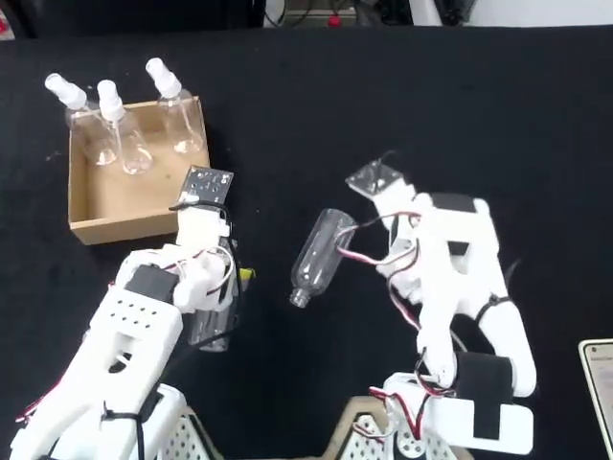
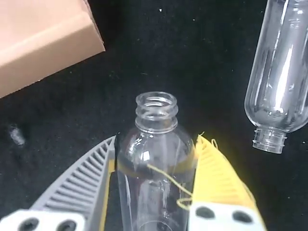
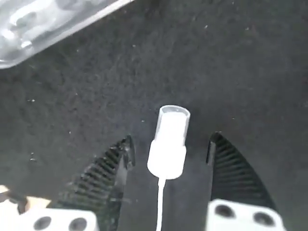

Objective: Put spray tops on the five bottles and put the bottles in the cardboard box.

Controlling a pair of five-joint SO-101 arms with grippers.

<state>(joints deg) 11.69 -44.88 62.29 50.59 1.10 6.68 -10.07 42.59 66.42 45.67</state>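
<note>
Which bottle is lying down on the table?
The bare-necked bottle on the black table between the arms. Three others stand in the cardboard box wearing spray tops, and the left gripper holds the fifth bottle.

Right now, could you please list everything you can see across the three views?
cardboard box: one, brown, far left on the table.
capped bottles: three, clear with white spray tops, inside the cardboard box.
held bottle: one, clear, uncapped, in the left gripper.
loose bottle: one, clear, uncapped, lying between the arms.
spray top: one, white, between the right gripper fingers, touching neither.
table: one, black.
white-edged object: one, at the high view's right edge.
left gripper: one, grey and yellow, shut on the held bottle.
right gripper: one, black fingers, open.
</note>
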